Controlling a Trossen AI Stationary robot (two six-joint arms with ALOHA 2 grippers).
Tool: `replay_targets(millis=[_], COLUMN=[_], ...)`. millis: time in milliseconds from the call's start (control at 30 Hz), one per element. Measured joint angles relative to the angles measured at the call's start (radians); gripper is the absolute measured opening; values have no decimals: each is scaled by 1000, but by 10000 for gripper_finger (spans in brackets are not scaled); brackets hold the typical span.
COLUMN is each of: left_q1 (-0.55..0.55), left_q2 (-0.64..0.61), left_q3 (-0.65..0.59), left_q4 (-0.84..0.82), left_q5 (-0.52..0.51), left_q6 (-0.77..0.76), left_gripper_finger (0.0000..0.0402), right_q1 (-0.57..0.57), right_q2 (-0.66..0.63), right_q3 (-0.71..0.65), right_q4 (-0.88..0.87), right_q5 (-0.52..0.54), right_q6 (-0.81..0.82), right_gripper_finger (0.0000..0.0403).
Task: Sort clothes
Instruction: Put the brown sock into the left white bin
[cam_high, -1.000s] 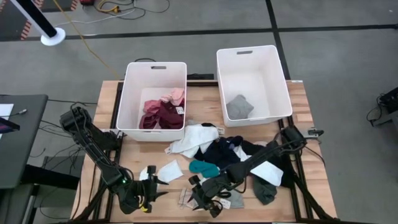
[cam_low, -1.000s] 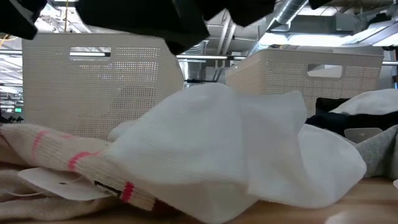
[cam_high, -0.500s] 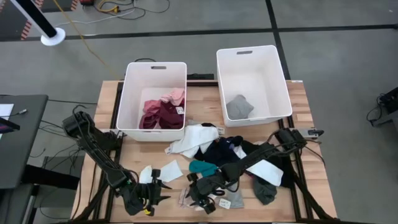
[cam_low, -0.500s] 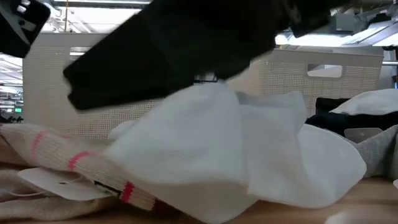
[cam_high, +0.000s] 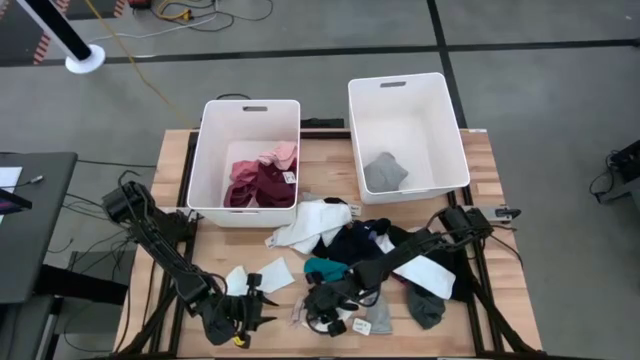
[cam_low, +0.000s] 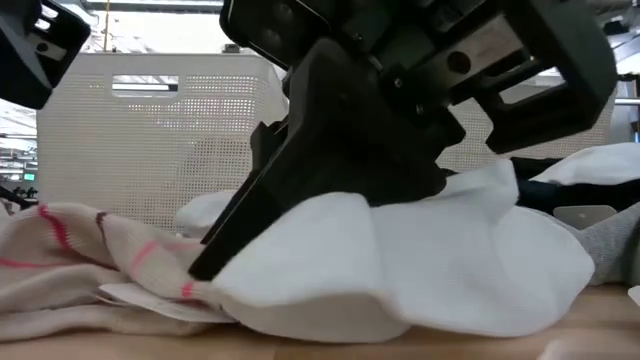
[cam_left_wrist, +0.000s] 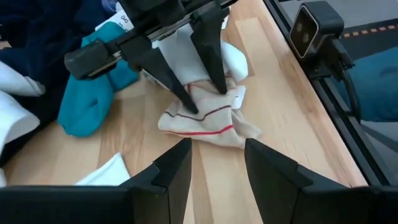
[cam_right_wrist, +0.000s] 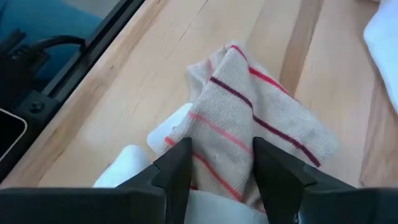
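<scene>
A: Okay, right gripper (cam_high: 322, 312) sits bottom centre of the high view, fingers apart, straddling the striped beige sock (cam_right_wrist: 249, 140). Tips are on the fabric, not clamped.

B: Left one?

A: Left gripper (cam_high: 250, 305) hovers just left of it, fingers apart, nothing between them. It's waiting.

B: Grip advice?

A: My read: press down, close on the sock's folded middle only. White cloth (cam_low: 420, 280) lies touching it, so keep that and the paper tag (cam_left_wrist: 238, 94) out of the pinch.

B: Then?

A: Rest of the pile (cam_high: 370, 250) is mid-frame. Left bin (cam_high: 205, 150) upper left holds pinks and maroons, right bin (cam_high: 455, 135) one grey garment (cam_high: 384, 172). Which bin suits it I can't tell.
</scene>
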Motion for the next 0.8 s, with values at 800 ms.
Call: replay_targets(millis=[800], left_q1=[19], left_q2=[0], left_q3=[0], left_q4=[73], left_q5=[26], left_q6=[78], left_gripper_finger=[144], right_q1=[-19], right_q2=[0], right_q3=[112], right_q4=[-158], right_q5=[7], right_q6=[-83], right_gripper_finger=[22])
